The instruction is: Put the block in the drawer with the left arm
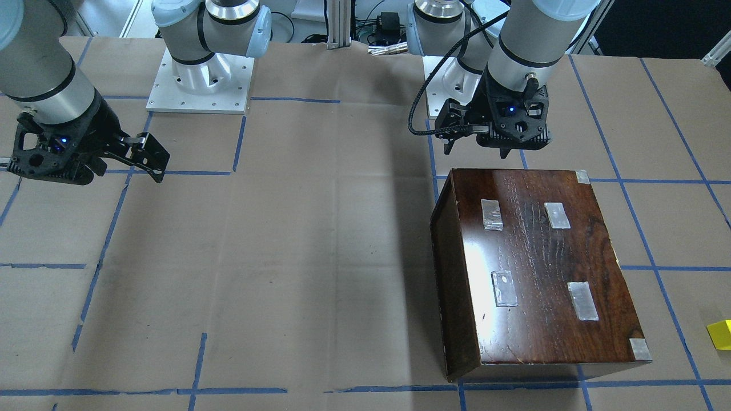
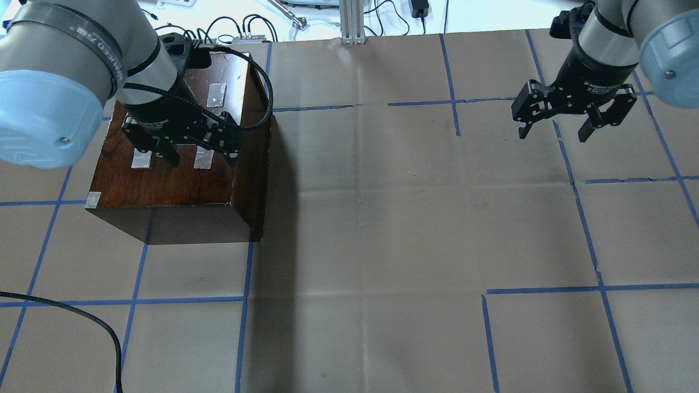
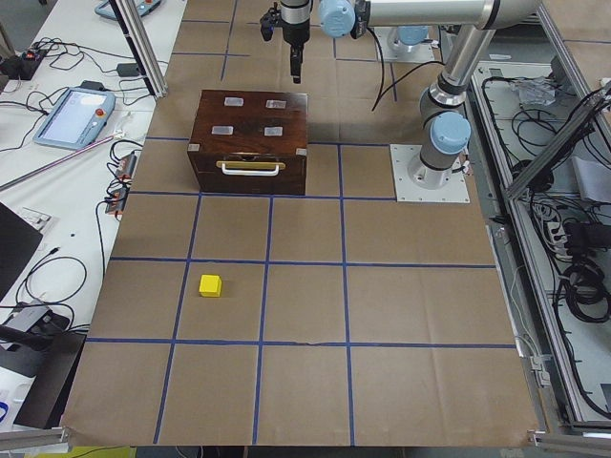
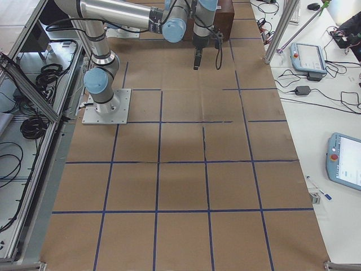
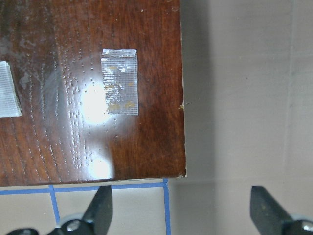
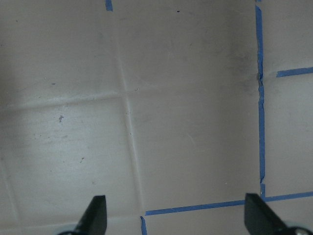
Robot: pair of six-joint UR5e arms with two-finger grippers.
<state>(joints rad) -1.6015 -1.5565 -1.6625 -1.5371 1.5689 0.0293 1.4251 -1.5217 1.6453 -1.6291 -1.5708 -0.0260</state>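
The yellow block (image 3: 210, 284) lies on the brown paper well away from the box, on the side its handle faces; it also shows at the right edge of the front view (image 1: 721, 333). The dark-brown box (image 1: 537, 274) stands with its drawer (image 3: 250, 168) shut; a pale handle shows on the drawer's front. My left gripper (image 2: 199, 158) hangs open and empty above the box's top near one corner (image 5: 181, 210). My right gripper (image 2: 552, 132) is open and empty over bare paper far to the other side.
Brown paper with a blue tape grid (image 2: 382, 218) covers the table. A loose black cable (image 2: 82, 316) hangs in front of the top camera. Both arm base plates (image 1: 200, 85) stand at the robot's side. Tablets and cables lie beyond the table ends.
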